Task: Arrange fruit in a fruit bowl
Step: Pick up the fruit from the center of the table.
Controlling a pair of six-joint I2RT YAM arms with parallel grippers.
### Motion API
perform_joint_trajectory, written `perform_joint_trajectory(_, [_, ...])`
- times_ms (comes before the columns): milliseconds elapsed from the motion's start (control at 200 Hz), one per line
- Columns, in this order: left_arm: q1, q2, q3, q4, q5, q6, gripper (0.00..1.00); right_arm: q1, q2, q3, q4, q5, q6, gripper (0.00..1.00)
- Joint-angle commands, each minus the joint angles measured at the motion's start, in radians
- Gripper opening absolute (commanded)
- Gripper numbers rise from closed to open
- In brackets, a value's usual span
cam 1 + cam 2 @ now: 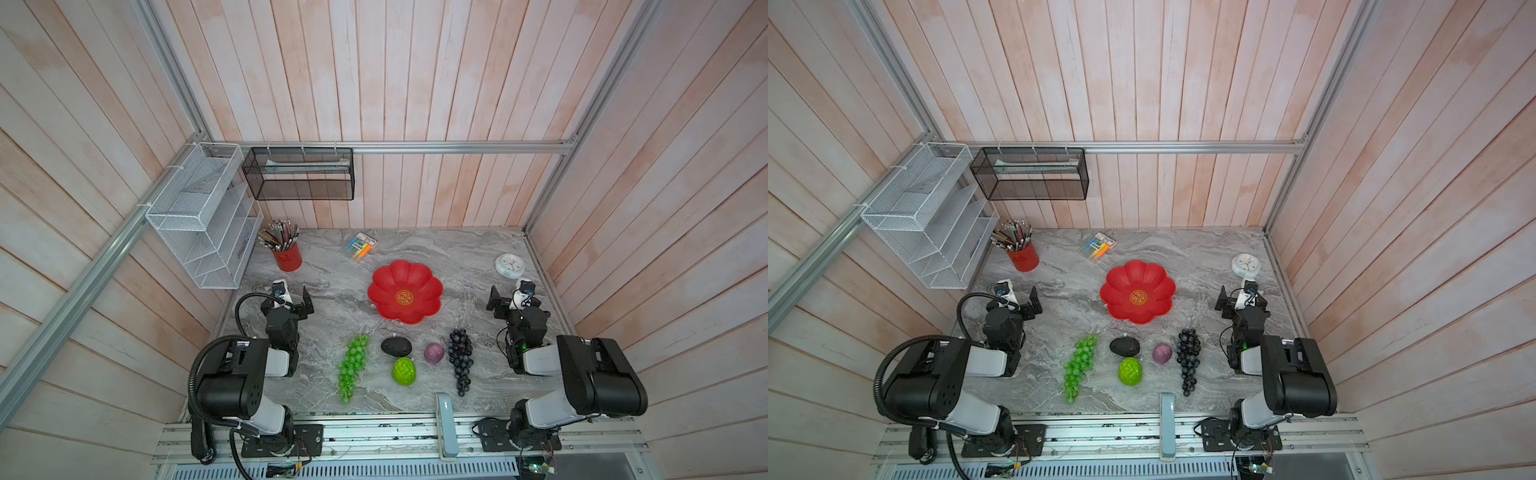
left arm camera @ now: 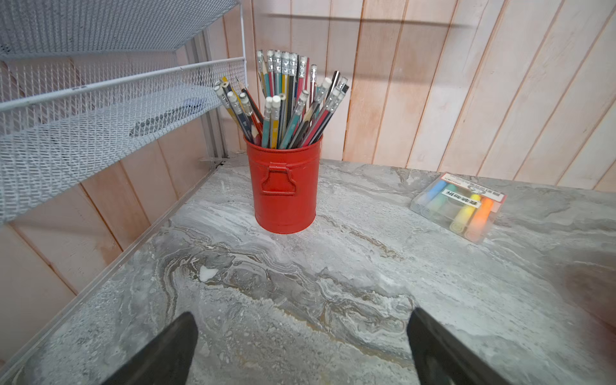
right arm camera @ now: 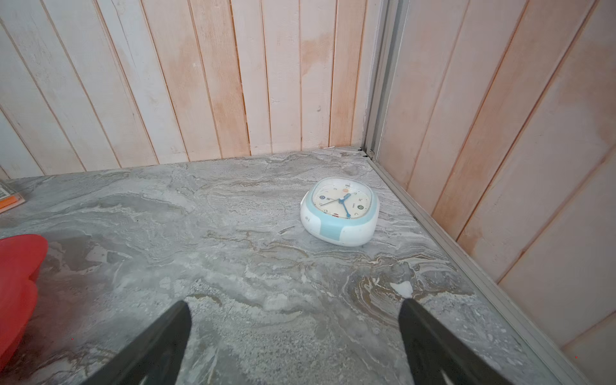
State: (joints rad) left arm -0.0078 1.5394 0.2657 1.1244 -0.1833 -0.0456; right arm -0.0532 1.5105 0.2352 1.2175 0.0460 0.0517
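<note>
The red scalloped fruit bowl (image 1: pixel 390 278) sits empty at the table's middle; its rim (image 3: pixel 16 273) shows in the right wrist view. In front of it the fruit lies in a loose row: green grape bunch (image 1: pixel 352 365), black-green avocado (image 1: pixel 396 346), bumpy lime-green fruit (image 1: pixel 404 371), small purple fruit (image 1: pixel 433 353), dark grape bunch (image 1: pixel 460 357). My left gripper (image 1: pixel 291 297) hovers left of the bowl, open and empty (image 2: pixel 302 318). My right gripper (image 1: pixel 514 297) hovers right of the bowl, also open with nothing in it (image 3: pixel 294 306).
A red pencil cup (image 2: pixel 285 186) stands at the back left, a highlighter pack (image 2: pixel 458 206) behind the bowl, a white clock (image 3: pixel 340 211) at the back right. A white mesh rack (image 1: pixel 203 220) and black mesh basket (image 1: pixel 299 174) hang on the walls.
</note>
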Motion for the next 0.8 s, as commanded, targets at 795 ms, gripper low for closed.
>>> perform_joint_trajectory(795, [-0.003,-0.029,0.028,-0.043,-0.020,-0.014,1.00,0.006,-0.088,0.032,-0.114,0.129,0.044,0.98])
